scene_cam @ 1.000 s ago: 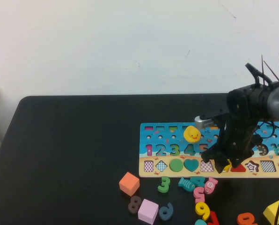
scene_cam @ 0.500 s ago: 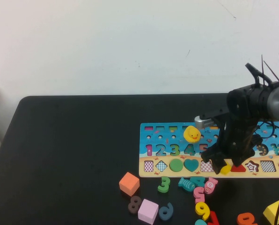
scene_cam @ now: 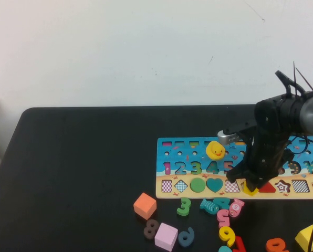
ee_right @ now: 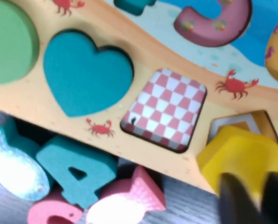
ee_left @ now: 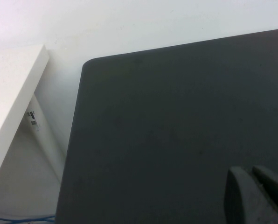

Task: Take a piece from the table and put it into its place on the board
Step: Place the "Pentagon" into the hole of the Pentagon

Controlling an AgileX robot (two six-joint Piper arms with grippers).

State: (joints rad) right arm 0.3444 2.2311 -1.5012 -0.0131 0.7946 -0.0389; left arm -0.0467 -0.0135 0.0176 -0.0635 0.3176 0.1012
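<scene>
Piece: the small flat yellow pentagon block (ee_right: 239, 151) lies tilted over its pentagon slot in the beige bottom row of the long wooden puzzle board (scene_cam: 188, 153), not yet sunk flush; the slot's pale outline shows at its far edge.

Place against the board: the slot is just past the empty red-checked square slot (ee_right: 167, 109), which is beside the teal heart piece (ee_right: 83, 72) and the green round piece (ee_right: 8, 39).

My right gripper (ee_right: 248, 193): down over the piece at the board's near edge. My dark fingertips (ee_right: 234, 193) stand against the piece's near side, but I cannot tell whether they clench it or have let go.

My left gripper (ee_left: 258, 193): parked over bare black tabletop (ee_left: 176, 121), well apart from the board, fingertips together, holding nothing.

Handling, as I judge it: light, stiff and painted smooth, so it could slip. It is thin, so I would pinch two opposite flat edges and keep it level. A cocked corner will jam on the slot rim.

Risk: pressing on the raised side may tip it off the board toward the loose teal number 4 (ee_right: 76, 172) on the table.

Writing: printed numerals on the board, 1, 2, 3, 4 readable in the high view; small red crab pictures; no brand or label that I can read.
</scene>
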